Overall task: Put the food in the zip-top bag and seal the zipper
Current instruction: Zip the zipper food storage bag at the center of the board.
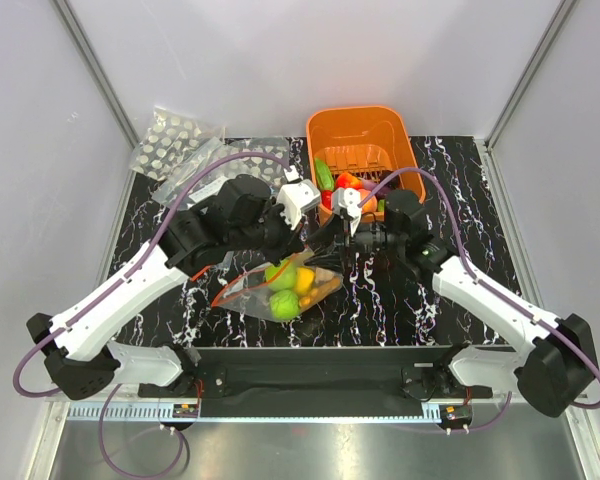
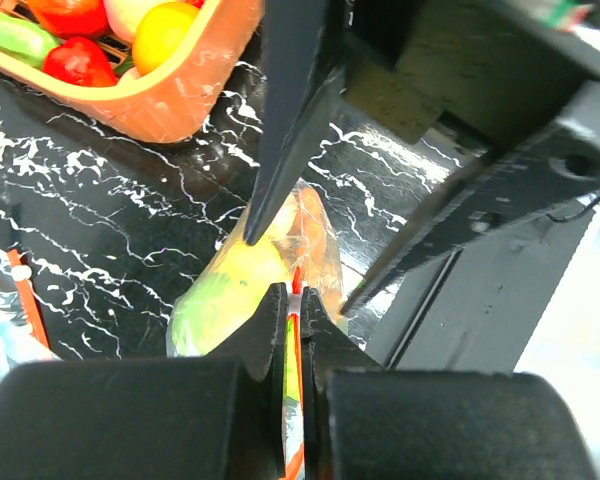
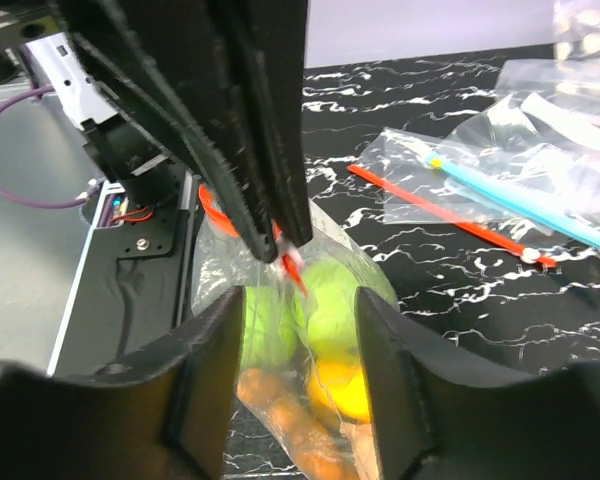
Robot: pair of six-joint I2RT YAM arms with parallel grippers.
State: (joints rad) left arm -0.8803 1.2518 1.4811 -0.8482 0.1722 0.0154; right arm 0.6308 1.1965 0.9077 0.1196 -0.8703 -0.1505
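Observation:
The zip-top bag [image 1: 280,292] lies in the middle of the black mat and holds food: green apples [image 3: 330,300], a yellow piece [image 3: 342,385] and orange pieces [image 3: 285,425]. My left gripper [image 2: 297,300] is shut on the red-orange zipper [image 2: 302,275] at the bag's upper corner and holds that corner up. My right gripper [image 3: 300,335] is open, with one finger on each side of the bag just below the pinched corner. In the top view both grippers meet above the bag, left gripper [image 1: 302,252] beside right gripper [image 1: 320,248].
The orange basket [image 1: 320,125] stands behind the grippers with more toy food [image 1: 345,185] in it. Dotted bags [image 1: 175,140] lie at the back left. A red-stripped bag [image 3: 440,215] and a blue-stripped bag [image 3: 520,195] lie on the mat.

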